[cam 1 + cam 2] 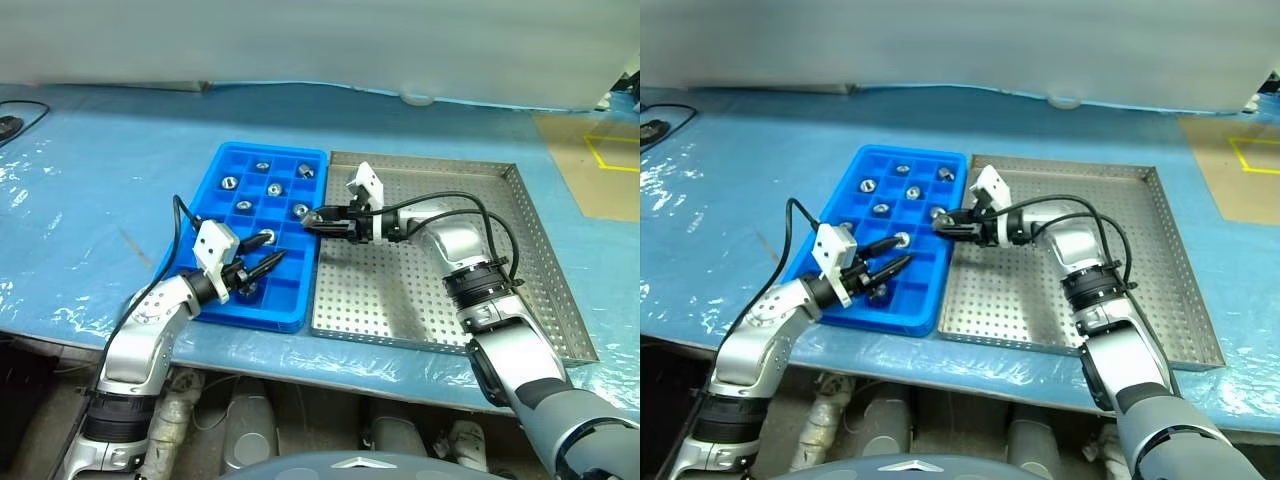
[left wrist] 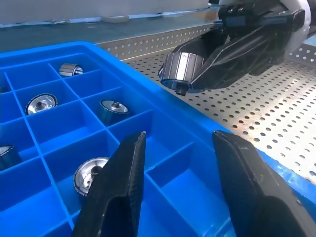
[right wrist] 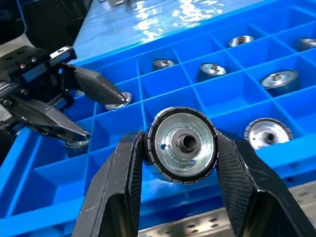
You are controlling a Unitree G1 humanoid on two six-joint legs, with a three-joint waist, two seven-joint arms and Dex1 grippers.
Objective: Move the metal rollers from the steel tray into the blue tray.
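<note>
The blue tray [image 1: 290, 292] lies left of the steel tray [image 1: 400, 290], the two edge to edge. Several metal rollers [image 1: 273, 187] sit one per compartment in the blue tray, also seen in the left wrist view [image 2: 112, 109]. My right gripper [image 3: 181, 138] reaches leftward over the blue tray's right rim, shut on a metal roller [image 3: 182, 144] held by its ribbed sides. My left gripper [image 1: 275, 250] hovers open above the near half of the blue tray, a roller [image 2: 89, 175] in the compartment just beyond its fingers. Nothing is between its fingers.
Both trays rest on a table covered in blue plastic sheet [image 1: 100, 200]. A black cable [image 1: 20, 118] lies at the far left. A tan board with yellow tape [image 1: 605, 155] shows at the right. The table's front edge runs just below the trays.
</note>
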